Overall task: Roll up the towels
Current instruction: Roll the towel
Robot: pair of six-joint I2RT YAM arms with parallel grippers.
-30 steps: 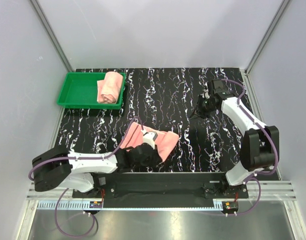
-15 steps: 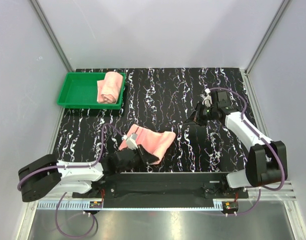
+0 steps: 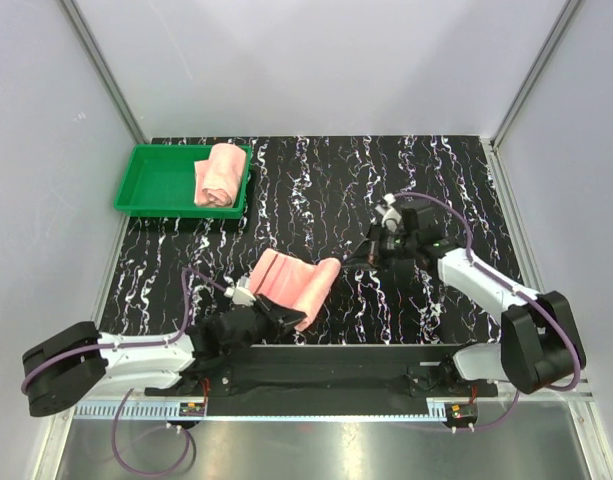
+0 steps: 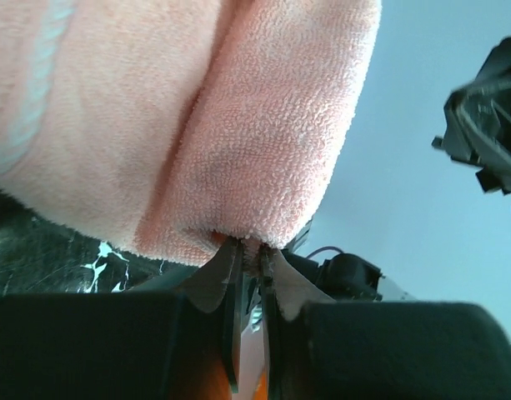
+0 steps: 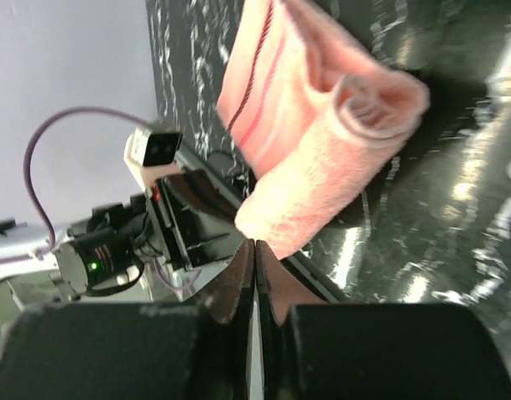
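While the left gripper (image 4: 251, 250) pinches only a thin fold of the half-rolled pink towel (image 3: 296, 282) at the near centre of the table (image 3: 436, 180), the right gripper (image 5: 255, 246) hangs pressed together and empty beside it; that slight hold could slip, letting the roll unfurl

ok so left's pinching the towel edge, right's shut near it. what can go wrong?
1. The left gripper pinches only a thin fold at the edge of the half-rolled towel; a pull could slip it free.
2. Its rolled end looks loose in the right wrist view, with nothing pinning it; it may unroll.
3. The right gripper is shut, empty and close to the towel; moving in, it could knock the roll.
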